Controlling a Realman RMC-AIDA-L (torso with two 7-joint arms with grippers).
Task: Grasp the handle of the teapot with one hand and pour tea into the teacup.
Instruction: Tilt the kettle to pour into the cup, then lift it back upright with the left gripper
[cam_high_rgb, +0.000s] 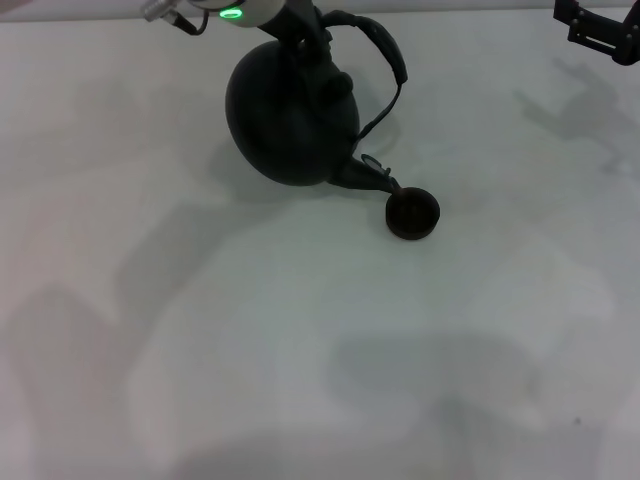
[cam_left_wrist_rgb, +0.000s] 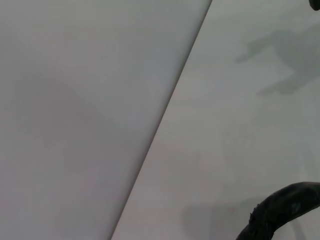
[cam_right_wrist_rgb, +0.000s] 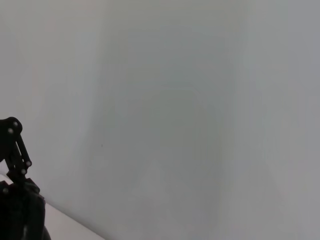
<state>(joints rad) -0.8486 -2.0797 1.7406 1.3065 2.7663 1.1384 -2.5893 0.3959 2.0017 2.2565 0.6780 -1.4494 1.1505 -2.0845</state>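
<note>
The round matte black teapot (cam_high_rgb: 290, 110) hangs tilted at the back of the table, its short spout (cam_high_rgb: 365, 176) dipping down to the rim of the tiny dark teacup (cam_high_rgb: 412, 214). My left gripper (cam_high_rgb: 308, 35) comes in from the top edge and is shut on the arched black handle (cam_high_rgb: 388, 52). A stretch of that handle (cam_left_wrist_rgb: 282, 212) also shows in the left wrist view. The teacup stands upright on the table, just to the right of the spout tip. My right gripper (cam_high_rgb: 600, 30) is parked at the far right corner, away from both.
The white table (cam_high_rgb: 300, 350) stretches out in front of the teapot and teacup. Its edge (cam_left_wrist_rgb: 165, 115) shows as a diagonal line in the left wrist view. Arm shadows lie on the surface.
</note>
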